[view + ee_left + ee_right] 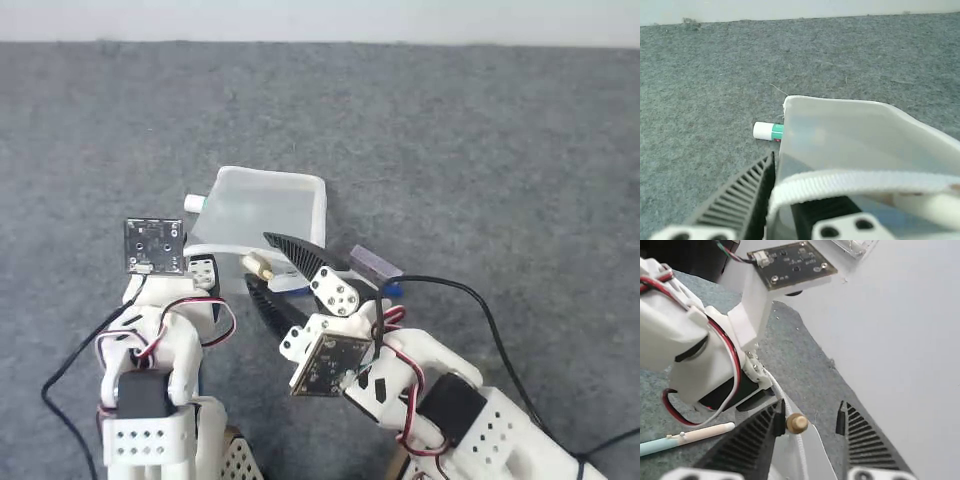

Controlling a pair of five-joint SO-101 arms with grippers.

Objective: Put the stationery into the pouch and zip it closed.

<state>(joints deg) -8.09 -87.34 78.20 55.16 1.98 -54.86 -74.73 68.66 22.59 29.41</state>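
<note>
Two grippers are meeting at the pouch, which is lying mid-surface with its mouth turned toward the arms. We are seeing the left gripper pinching narrow on the pouch's near rim, with the white zipper band running across it in the left wrist view. The right gripper is standing part open and holding nothing. A small tan knob is sitting between its fingers and touching one of them, and we are taking that knob for the end of a pen-like item sticking out of the pouch's mouth. One glue stick is lying outside the pouch, just beside its far corner on the left arm's side, partly hidden behind the wall. Its long axis is running across the arms' reach, roughly parallel with the mouth, and its white cap is pointing away from the pouch. We are judging the left arm the nearer one, though it is busy bracing the rim. The free right gripper would be reaching past the pouch and would need to turn to grip across that axis. Zipping now would be shutting the glue stick out.
</note>
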